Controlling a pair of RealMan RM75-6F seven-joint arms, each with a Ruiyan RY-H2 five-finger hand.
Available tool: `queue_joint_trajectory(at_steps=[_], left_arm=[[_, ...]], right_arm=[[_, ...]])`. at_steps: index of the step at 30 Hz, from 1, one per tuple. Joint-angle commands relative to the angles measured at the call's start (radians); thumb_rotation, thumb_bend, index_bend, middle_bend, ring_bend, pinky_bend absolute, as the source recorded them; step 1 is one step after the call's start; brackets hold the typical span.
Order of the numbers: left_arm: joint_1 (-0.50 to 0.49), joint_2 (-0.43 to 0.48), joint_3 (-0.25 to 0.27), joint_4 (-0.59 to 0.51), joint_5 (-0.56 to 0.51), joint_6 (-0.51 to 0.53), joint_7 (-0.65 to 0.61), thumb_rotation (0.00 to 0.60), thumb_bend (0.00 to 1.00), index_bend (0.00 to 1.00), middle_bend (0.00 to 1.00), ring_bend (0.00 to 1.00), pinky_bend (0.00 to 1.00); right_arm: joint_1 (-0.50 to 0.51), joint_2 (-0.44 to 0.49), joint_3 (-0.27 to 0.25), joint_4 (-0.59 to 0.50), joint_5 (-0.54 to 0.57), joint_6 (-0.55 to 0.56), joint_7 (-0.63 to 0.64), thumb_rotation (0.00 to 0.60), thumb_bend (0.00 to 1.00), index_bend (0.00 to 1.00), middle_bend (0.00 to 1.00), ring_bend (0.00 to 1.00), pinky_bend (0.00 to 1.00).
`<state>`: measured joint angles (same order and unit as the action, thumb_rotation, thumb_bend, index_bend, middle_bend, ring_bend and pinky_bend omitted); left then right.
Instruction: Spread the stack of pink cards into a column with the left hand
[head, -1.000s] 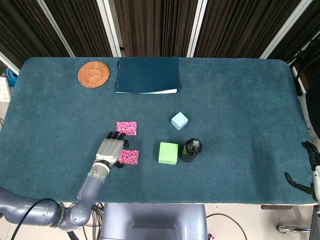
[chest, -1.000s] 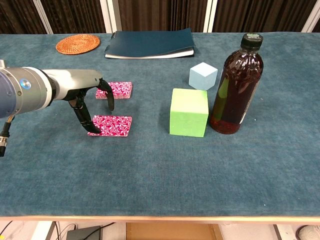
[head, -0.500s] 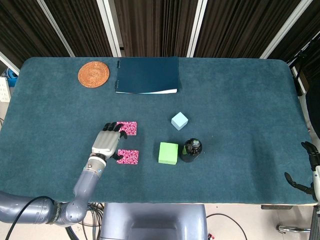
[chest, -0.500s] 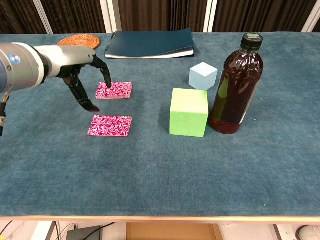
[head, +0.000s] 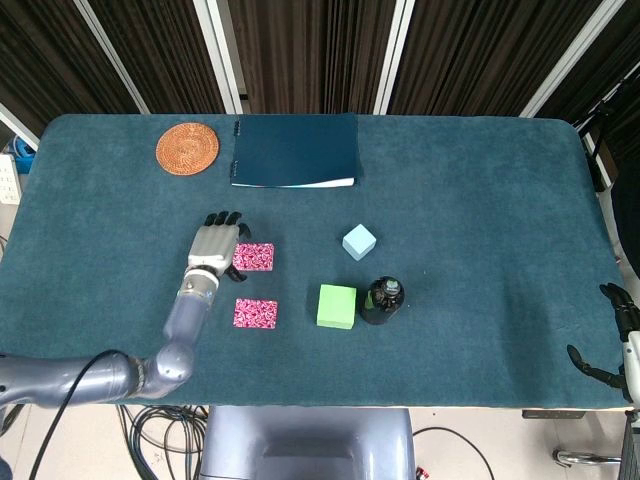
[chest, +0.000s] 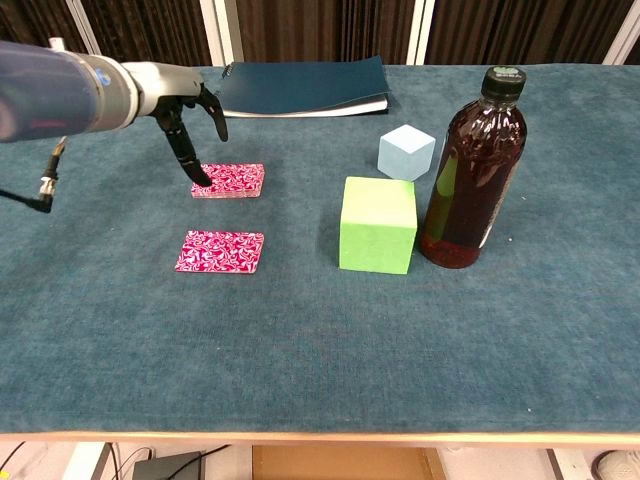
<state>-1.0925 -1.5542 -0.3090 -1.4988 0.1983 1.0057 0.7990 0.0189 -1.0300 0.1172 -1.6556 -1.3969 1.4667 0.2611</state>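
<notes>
A stack of pink patterned cards (head: 254, 257) (chest: 230, 181) lies left of the table's centre. One pink card (head: 256, 314) (chest: 221, 251) lies alone on the cloth, nearer the front edge. My left hand (head: 214, 247) (chest: 183, 110) hangs over the stack's left end with its fingers pointing down; the fingertips are above the stack, not touching it. It holds nothing. My right hand (head: 612, 335) shows only partly at the far right edge of the head view, off the table; its pose is unclear.
A green cube (head: 337, 306) (chest: 378, 224) and a dark bottle (head: 382, 299) (chest: 472, 170) stand right of the cards, with a pale blue cube (head: 359, 242) (chest: 406, 152) behind. A dark notebook (head: 294, 150) (chest: 300, 86) and a woven coaster (head: 187, 148) lie at the back.
My left hand has lifted off the single front card and moved back to the stack's left end. That card stays where it was left.
</notes>
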Motion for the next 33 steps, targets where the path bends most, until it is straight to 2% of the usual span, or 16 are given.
queue_joint_trajectory(at_steps=[1,10,33], left_arm=[[-0.048,-0.033,-0.015,0.074,-0.062,-0.04,0.037,0.6,0.12,0.36,0.14,0.01,0.0],[-0.078,-0.08,-0.005,0.164,-0.134,-0.076,0.063,0.6,0.12,0.37,0.14,0.01,0.0],[-0.116,-0.136,-0.012,0.238,-0.182,-0.079,0.092,0.6,0.14,0.41,0.14,0.01,0.0]], right_arm=[[-0.001,0.0,0.0,0.001,0.001,0.001,0.001,0.6,0.27,0.1,0.07,0.14,0.19],[-0.001,0.002,0.001,0.004,0.003,-0.002,0.008,0.6,0.27,0.1,0.07,0.14,0.19],[0.0,0.001,0.001,0.006,0.002,-0.004,0.014,0.6,0.27,0.1,0.07,0.14,0.19]])
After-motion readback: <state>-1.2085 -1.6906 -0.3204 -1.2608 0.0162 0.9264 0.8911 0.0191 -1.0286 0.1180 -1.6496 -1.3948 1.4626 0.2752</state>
